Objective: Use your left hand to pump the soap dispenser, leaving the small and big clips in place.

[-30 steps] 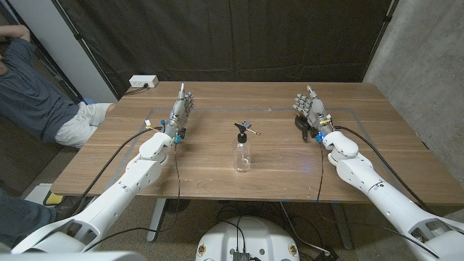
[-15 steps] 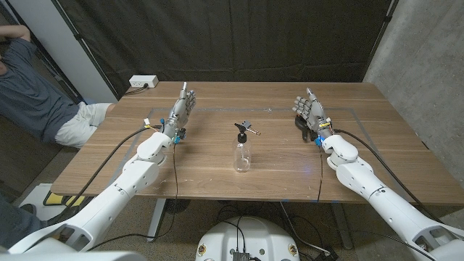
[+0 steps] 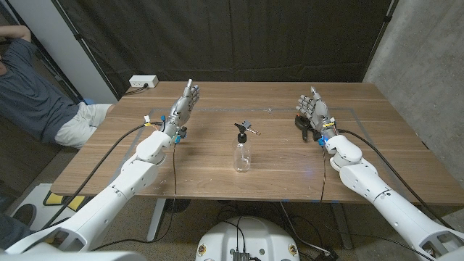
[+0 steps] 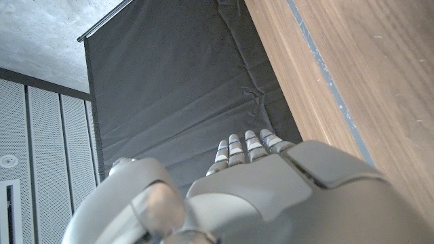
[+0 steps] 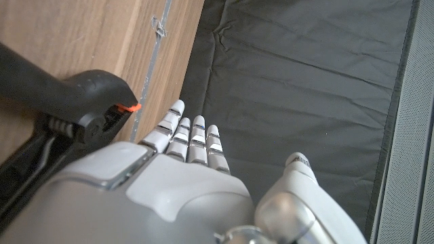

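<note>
- The soap dispenser stands upright at the centre of the table.
- The small clip lies just above it.
- Left hand, centre-left, holds nothing, fingers straight.
- Right hand, centre-right, is empty, fingers apart, beside the big clip.

A lab: black curtain backdrop, concrete wall, taped table.

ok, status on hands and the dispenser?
Left robot hand open, holding nothing. Right robot hand open beside big clip. Soap dispenser upright, untouched. Small clip behind it.
</note>
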`<state>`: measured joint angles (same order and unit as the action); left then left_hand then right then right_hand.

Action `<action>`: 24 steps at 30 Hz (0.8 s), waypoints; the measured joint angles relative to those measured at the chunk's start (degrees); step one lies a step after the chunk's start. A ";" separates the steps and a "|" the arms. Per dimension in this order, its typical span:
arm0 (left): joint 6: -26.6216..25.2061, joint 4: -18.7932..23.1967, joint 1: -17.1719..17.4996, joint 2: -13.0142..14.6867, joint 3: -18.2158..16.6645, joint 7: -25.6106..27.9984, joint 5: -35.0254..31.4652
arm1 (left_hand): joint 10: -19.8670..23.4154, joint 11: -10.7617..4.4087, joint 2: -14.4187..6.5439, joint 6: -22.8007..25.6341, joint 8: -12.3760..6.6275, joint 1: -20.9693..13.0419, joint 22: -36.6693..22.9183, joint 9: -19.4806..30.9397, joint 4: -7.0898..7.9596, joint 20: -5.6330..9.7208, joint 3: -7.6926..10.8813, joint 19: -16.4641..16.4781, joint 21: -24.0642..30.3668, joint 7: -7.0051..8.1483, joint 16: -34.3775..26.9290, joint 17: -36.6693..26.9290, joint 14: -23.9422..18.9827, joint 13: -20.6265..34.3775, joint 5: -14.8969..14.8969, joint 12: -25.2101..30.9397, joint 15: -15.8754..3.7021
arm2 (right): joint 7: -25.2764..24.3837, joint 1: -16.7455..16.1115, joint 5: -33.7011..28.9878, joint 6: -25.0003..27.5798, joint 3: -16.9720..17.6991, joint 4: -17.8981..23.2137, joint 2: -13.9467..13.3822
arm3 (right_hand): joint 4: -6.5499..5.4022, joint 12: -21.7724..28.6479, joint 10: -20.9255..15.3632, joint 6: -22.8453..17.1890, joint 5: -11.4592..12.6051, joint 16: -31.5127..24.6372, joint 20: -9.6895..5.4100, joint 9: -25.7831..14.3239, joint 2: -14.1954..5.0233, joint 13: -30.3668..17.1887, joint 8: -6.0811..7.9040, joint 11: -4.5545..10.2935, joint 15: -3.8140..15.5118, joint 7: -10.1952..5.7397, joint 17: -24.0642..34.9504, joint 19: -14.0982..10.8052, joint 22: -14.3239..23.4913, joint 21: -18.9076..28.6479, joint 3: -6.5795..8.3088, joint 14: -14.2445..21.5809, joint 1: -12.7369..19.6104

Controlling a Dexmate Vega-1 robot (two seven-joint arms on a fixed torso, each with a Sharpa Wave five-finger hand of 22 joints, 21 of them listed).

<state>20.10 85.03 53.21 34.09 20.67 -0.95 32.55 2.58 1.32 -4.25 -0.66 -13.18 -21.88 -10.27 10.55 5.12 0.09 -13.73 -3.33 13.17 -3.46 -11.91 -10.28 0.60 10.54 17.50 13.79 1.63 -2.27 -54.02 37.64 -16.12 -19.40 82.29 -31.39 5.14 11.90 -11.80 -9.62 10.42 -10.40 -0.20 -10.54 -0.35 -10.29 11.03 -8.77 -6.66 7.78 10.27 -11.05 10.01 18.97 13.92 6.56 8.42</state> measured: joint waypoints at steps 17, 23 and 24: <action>5.16 0.55 1.31 -1.19 -0.25 4.51 -5.73 | 10.22 0.07 -0.83 7.81 -0.66 -4.01 0.15 -0.01 -1.35 -0.63 -0.08 13.07 2.78 -0.23 -0.95 0.01 -10.68 0.28 -2.04 1.27 -0.86 | 3.29 0.83 1.79 0.28 1.59 -0.85 -2.03 | 0.00 0.00 -0.62 -0.63 0.00 -0.22 0.19 0.01 -0.30 0.00 0.23 -0.02 -0.28 0.00 -0.01 -0.18 -0.01 -0.17 0.00 0.34 0.30; 6.22 1.45 2.13 -1.21 -0.25 6.16 -7.99 | 11.74 -0.48 -1.44 9.73 -1.03 -4.61 0.15 -0.01 -1.58 -0.89 -0.32 13.99 2.78 -0.13 -0.95 0.01 -12.10 0.28 -2.26 1.50 -1.04 | 4.16 1.05 1.90 0.05 2.17 -1.09 -3.03 | 0.00 0.00 -0.62 -0.62 0.00 -0.22 0.19 0.01 -0.60 0.00 0.23 -0.01 -0.27 0.00 -0.01 -0.18 -0.01 -0.39 0.00 0.34 0.60; 6.47 1.75 2.39 -1.09 -0.27 6.30 -8.24 | 11.82 -0.40 -1.44 10.11 -1.03 -4.61 0.15 -0.01 -1.58 -0.94 -0.32 14.40 2.78 -0.15 -0.95 0.01 -12.30 0.28 -2.26 1.50 -1.24 | 4.04 0.91 1.90 0.04 2.34 -0.75 -3.18 | 0.00 0.00 -0.62 -0.62 0.00 -0.22 0.19 0.01 -0.60 0.00 0.23 -0.02 -0.27 0.00 -0.01 -0.18 -0.01 -0.39 0.00 0.34 0.60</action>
<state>26.57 86.78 55.60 33.00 20.39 5.35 24.31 14.40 0.92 -5.69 9.45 -14.20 -26.49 -10.12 10.54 3.54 -0.85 -14.05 11.08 15.95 -3.61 -12.86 -10.27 -11.70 10.82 15.24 15.29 0.40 1.77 -53.11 39.53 -16.07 -17.06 81.55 -34.56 5.13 11.90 -12.41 -10.25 10.42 -10.61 -0.01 -10.53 -0.95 -10.29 11.27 -8.79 -6.93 7.77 10.26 -11.23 10.00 18.59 13.92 6.90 9.02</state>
